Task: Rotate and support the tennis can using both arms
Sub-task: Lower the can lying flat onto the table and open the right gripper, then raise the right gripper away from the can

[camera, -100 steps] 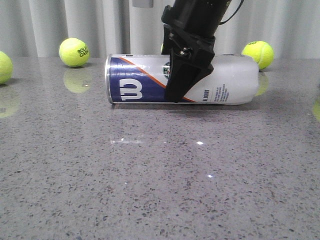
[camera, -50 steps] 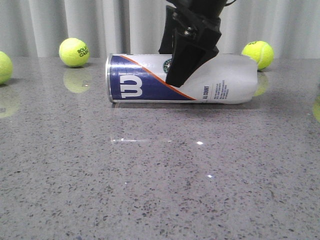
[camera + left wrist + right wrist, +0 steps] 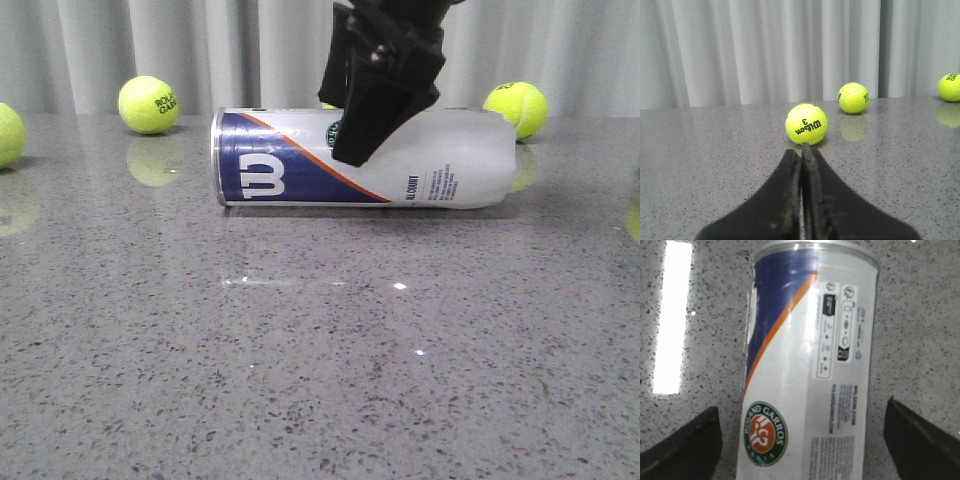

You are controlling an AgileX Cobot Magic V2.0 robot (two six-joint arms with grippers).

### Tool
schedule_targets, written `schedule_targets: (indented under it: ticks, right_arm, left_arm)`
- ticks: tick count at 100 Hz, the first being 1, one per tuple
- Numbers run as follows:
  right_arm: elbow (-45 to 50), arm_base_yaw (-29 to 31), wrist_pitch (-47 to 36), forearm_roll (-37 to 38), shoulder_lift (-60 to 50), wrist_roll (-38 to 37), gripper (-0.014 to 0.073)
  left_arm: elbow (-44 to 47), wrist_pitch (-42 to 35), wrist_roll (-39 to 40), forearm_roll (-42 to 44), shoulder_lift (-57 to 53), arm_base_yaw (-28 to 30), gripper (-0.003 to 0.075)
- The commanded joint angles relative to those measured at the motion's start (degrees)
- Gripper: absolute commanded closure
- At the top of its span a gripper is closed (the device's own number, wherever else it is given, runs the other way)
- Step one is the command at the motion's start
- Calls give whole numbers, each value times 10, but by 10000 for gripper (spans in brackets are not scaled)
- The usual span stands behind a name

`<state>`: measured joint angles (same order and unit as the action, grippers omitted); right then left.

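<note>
The tennis can (image 3: 455, 155) lies on its side on the grey table, metal rim and navy "W" end to the left. My right gripper (image 3: 362, 140) hangs over the can's middle, open, its near fingertip level with the can's upper half and off the table. In the right wrist view the can (image 3: 805, 350) runs between the two spread black fingers (image 3: 685, 445), with a gap on each side and the green emblem (image 3: 765, 433) showing. My left gripper (image 3: 802, 150) is shut and empty, low over the table and pointing at a tennis ball (image 3: 806, 124). It is out of the front view.
Tennis balls sit at the back left (image 3: 148, 104), the back right (image 3: 516, 108) just behind the can's end, and the left edge (image 3: 5, 133). Three balls (image 3: 853, 97) (image 3: 950, 86) show in the left wrist view. A grey curtain closes the far side.
My right gripper has risen from straddling the can at table level to above its middle. The can has stayed in place.
</note>
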<state>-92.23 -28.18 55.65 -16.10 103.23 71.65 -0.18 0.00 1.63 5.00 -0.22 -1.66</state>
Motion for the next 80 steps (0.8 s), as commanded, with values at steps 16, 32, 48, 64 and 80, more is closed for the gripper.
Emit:
schedule_targets:
  ticks: [16, 32, 48, 64, 80]
  right_arm:
    - [-18, 0, 29, -14, -76, -68, -53]
    - [-18, 1, 44, 0, -123, -213, -52]
    - [-18, 17, 39, 57, -169, -352, -52]
    - [-18, 74, -8, 91, -211, -504, -52]
    - [-14, 149, -8, 93, -247, -553, -52]
  left_arm:
    - [27, -43, 6, 1, -22, 2, 741]
    - [27, -43, 6, 1, -22, 2, 741]
    - [27, -43, 6, 1, -22, 2, 741]
    - [27, -43, 6, 1, -22, 2, 741]
    - [27, -43, 6, 1, -22, 2, 741]
